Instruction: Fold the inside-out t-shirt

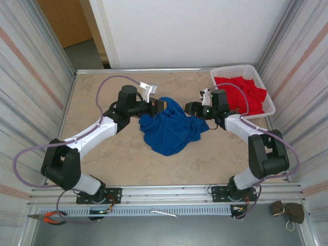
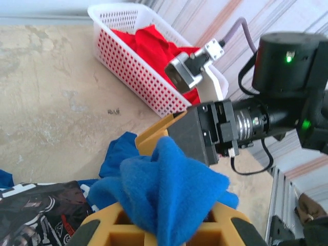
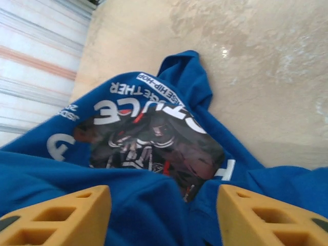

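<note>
The t-shirt [image 1: 171, 130] lies bunched at the centre of the table [image 1: 123, 161]. We see the left gripper [image 1: 162, 105] pinching a fold at its far-left edge. The right gripper [image 3: 164, 205], jaws spread, sits at its right edge, equally near.

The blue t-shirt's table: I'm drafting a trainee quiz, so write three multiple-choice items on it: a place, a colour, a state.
1. Where is the white basket? A) near left corner B) far right corner of the table C) between the arm bases
2. What colour is the garment in it? A) red B) green C) yellow
3. The left end effector is: A) open over bare table B) shut on the blue t-shirt C) shut on the basket
Answers: 1 B, it stands at the far right in the top view; 2 A, red cloth lies inside; 3 B, blue fabric is pinched between its fingers.
</note>
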{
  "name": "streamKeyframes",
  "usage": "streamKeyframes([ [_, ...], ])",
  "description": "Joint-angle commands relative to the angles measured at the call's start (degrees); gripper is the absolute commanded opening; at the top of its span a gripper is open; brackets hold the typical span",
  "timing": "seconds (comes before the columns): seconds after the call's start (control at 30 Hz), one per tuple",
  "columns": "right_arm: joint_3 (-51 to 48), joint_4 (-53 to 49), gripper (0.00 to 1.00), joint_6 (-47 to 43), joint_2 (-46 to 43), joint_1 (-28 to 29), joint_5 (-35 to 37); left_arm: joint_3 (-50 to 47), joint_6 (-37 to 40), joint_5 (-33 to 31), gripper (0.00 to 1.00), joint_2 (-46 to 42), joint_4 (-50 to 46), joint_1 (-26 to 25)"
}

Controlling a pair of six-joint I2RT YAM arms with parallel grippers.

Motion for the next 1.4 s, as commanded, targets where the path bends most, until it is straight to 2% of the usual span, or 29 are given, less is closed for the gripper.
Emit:
streamKeyframes([
  [0.0,1.5,-6.6,0.58,-1.5,-7.9,2.9,8.3,-0.9,-4.9,-2.2,0.0,-2.4,-0.3,0.5],
  [0.13,-0.7,-13.4,0.51,-2.2,-19.5,9.5,18.2,1.2,-6.4,-3.8,0.0,-1.8,-5.7,0.9],
  [0.2,-0.7,-15.0,0.4,-2.1,-23.6,14.4,21.8,1.9,-6.7,-4.3,0.0,-1.4,-7.2,1.0],
  [0.3,0.2,-13.9,0.28,-0.7,-25.6,20.1,23.7,2.2,-7.2,-4.3,0.0,-0.7,-7.5,1.2],
  [0.47,1.8,-5.5,0.19,1.3,-19.6,21.8,17.9,2.6,-8.6,-3.2,0.0,0.1,-6.5,1.2],
  [0.63,4.0,2.3,0.18,2.6,-9.3,19.1,13.3,2.9,-9.6,-1.5,0.0,0.1,-5.7,1.2],
  [0.7,4.9,2.0,0.21,2.5,-6.3,17.7,14.4,2.4,-10.4,-0.9,0.0,-0.4,-4.7,1.2],
  [0.73,5.2,1.7,0.3,2.4,-5.2,17.0,15.3,1.9,-11.0,-0.7,0.0,-0.6,-4.0,1.3],
  [0.77,4.9,1.9,0.45,2.5,-4.3,16.4,15.8,1.6,-11.2,-0.5,0.0,-0.9,-3.4,1.2],
  [0.8,4.8,2.0,0.55,2.7,-3.7,15.9,16.2,1.3,-11.4,-0.3,0.0,-1.1,-3.2,1.2],
  [0.83,4.6,2.2,0.6,2.9,-3.1,15.5,16.0,1.2,-11.6,-0.1,0.0,-1.3,-2.9,1.2],
  [0.93,4.6,2.9,0.64,3.2,-1.6,15.0,14.5,0.9,-12.1,0.7,0.0,-1.3,-2.2,1.3],
  [1.1,5.7,5.0,0.63,3.7,1.2,16.3,10.9,0.4,-13.8,2.1,0.0,-0.8,0.8,1.4],
  [1.17,6.5,6.7,0.57,4.5,2.6,16.7,8.5,0.4,-14.7,2.8,0.0,-0.1,1.9,1.4],
  [1.2,6.8,7.3,0.51,4.9,3.2,16.8,7.4,0.2,-15.2,3.0,0.0,0.2,2.3,1.6],
  [1.3,7.2,8.6,0.13,5.8,2.8,16.0,4.6,-1.1,-17.4,3.1,0.0,0.8,4.2,2.9],
  [1.33,7.0,9.2,0.04,6.3,1.8,15.3,3.6,-2.1,-18.5,3.0,0.0,0.8,5.3,3.9],
  [1.37,6.5,9.9,0.0,6.8,0.6,14.7,2.3,-2.9,-19.3,2.6,0.0,0.8,5.9,5.0],
])
